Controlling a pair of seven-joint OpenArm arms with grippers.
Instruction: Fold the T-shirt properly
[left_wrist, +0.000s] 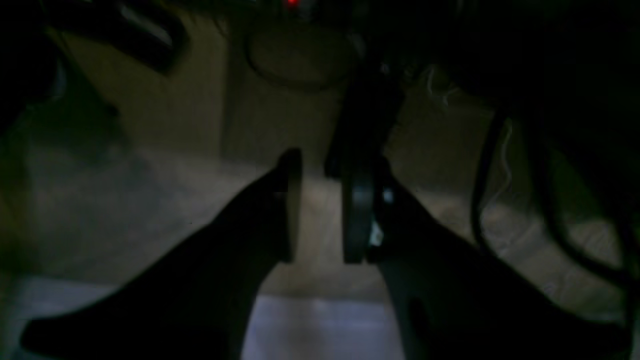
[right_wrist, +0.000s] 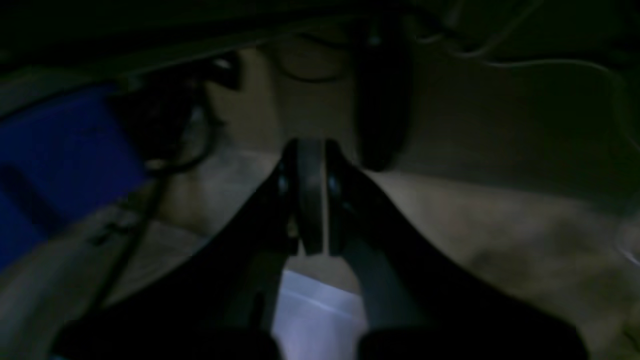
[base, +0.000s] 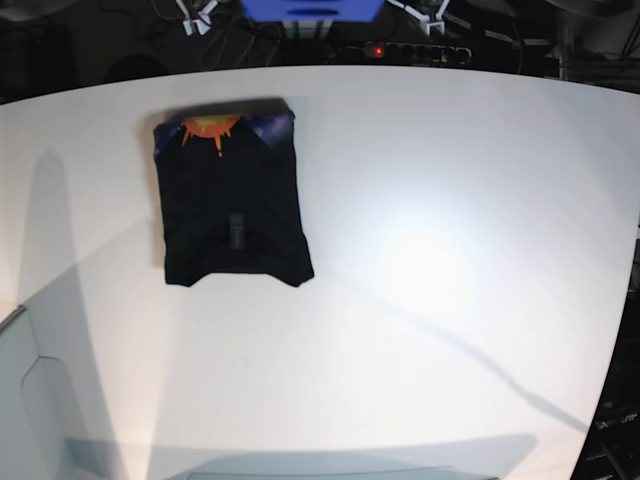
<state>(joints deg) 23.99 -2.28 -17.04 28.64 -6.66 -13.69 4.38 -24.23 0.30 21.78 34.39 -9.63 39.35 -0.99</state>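
Note:
The T-shirt (base: 232, 210) lies folded into a compact black rectangle on the white table (base: 450, 250), at the back left in the base view. An orange sunburst (base: 210, 128) with purple print shows along its far edge. Neither arm shows in the base view. In the dim left wrist view my left gripper (left_wrist: 322, 165) hangs over a brownish floor past the table edge, with a narrow gap between its fingers and nothing in it. In the right wrist view my right gripper (right_wrist: 310, 150) has its fingers pressed together, holding nothing. The T-shirt is out of both wrist views.
Dark cables (left_wrist: 485, 190) hang near the left gripper. A blue box (right_wrist: 60, 155) and more cables sit left of the right gripper. A power strip with a red light (base: 378, 50) lies behind the table. A white box wall (base: 25, 400) stands at the front left.

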